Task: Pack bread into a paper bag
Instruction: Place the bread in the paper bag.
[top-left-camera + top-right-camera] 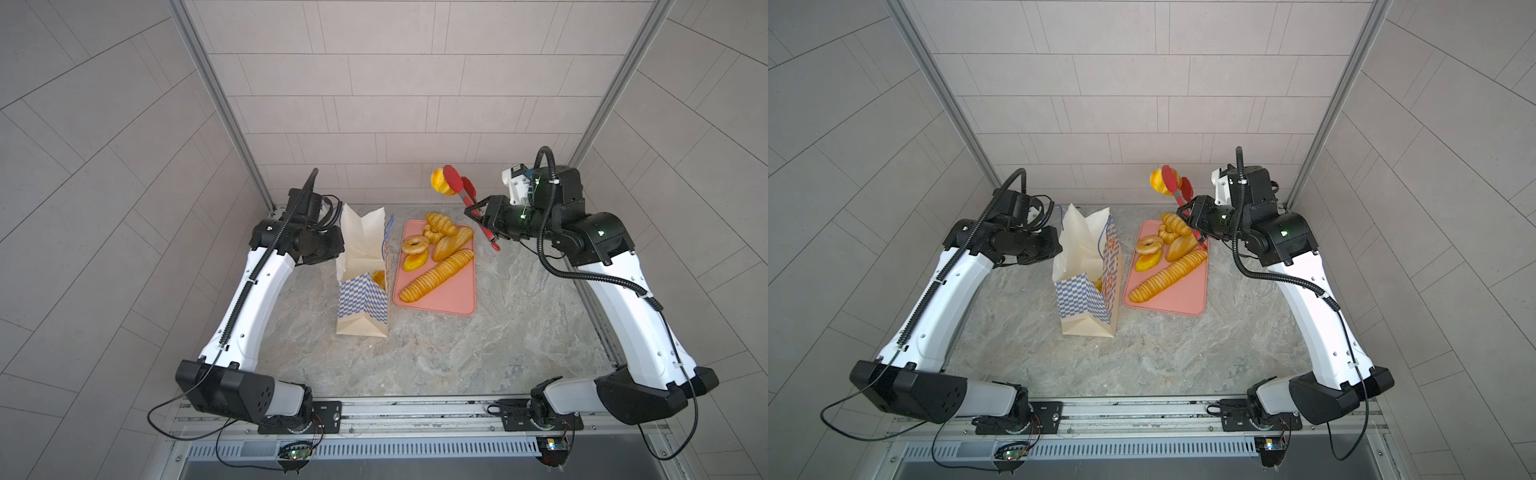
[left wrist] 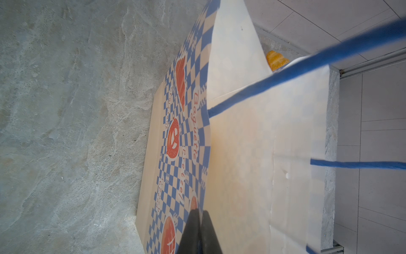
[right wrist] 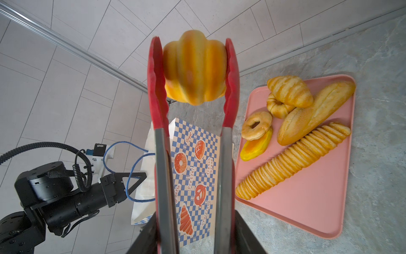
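Right gripper (image 3: 197, 239) first: jaws clamped on the steel shanks of the red tongs (image 3: 230, 88). The wrist cam shows the jaws only as two dark blocks at the frame edge. The tongs' scalloped red tips squeeze a ridged bun (image 3: 194, 70) from both sides. It's glossy and pumpkin-lobed, orange fading to yellow.

Top views add what the wrist cam can't: the bun (image 1: 439, 181) hangs high over the far end of the pink tray (image 1: 453, 305), not over the bag.

On the tray, sharpest from the wrist cam:
- croissant (image 3: 290, 90)
- knotted roll (image 3: 276, 107)
- smooth oval loaf (image 3: 314, 112)
- ring doughnut (image 3: 256, 125), lying on a flat yellow pastry (image 3: 254, 149)
- long ribbed baguette (image 3: 292, 159), set diagonally

Over to the left gripper (image 2: 198, 231): fingers pressed together on the paper bag (image 2: 241, 143) rim, w/ printed checks one side and plain cream the other. Top views hide those tips behind the bag wall.

The bag stands upright just beside the tray, mouth open. In a top view one golden piece (image 1: 379, 277) shows inside. A blue cord handle (image 3: 129, 173) crosses the left gripper's fingers. Marbled grey tabletop (image 1: 436, 353) under it all.
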`<state>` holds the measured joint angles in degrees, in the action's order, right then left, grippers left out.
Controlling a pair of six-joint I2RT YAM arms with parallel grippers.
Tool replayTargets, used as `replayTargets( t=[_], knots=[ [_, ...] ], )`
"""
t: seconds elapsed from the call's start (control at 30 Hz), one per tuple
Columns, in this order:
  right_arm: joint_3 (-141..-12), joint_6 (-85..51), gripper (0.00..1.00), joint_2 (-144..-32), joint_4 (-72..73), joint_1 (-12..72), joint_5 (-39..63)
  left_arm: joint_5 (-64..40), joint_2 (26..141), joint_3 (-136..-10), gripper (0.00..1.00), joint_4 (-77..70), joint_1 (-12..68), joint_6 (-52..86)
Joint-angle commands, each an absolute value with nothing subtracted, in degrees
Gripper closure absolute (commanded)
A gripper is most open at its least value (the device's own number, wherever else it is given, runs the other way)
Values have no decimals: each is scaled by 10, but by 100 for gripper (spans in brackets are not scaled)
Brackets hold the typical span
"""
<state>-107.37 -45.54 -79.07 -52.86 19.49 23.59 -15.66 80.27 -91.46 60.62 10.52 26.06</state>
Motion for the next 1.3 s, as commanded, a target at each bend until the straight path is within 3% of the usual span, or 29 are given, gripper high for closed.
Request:
replayTargets(
  t=[0.0, 0.67, 1.27],
  knots=[
    [-1086, -474, 53, -774, -482, 193, 246, -159, 803, -911, 100, 598, 106, 260],
    [-1087, -519, 53, -769, -386, 217, 294, -160, 804, -906, 100, 600, 106, 260],
    [-1138, -494, 54, -843, -405, 363, 254, -159, 811, -927, 100, 600, 107, 260]
  ],
)
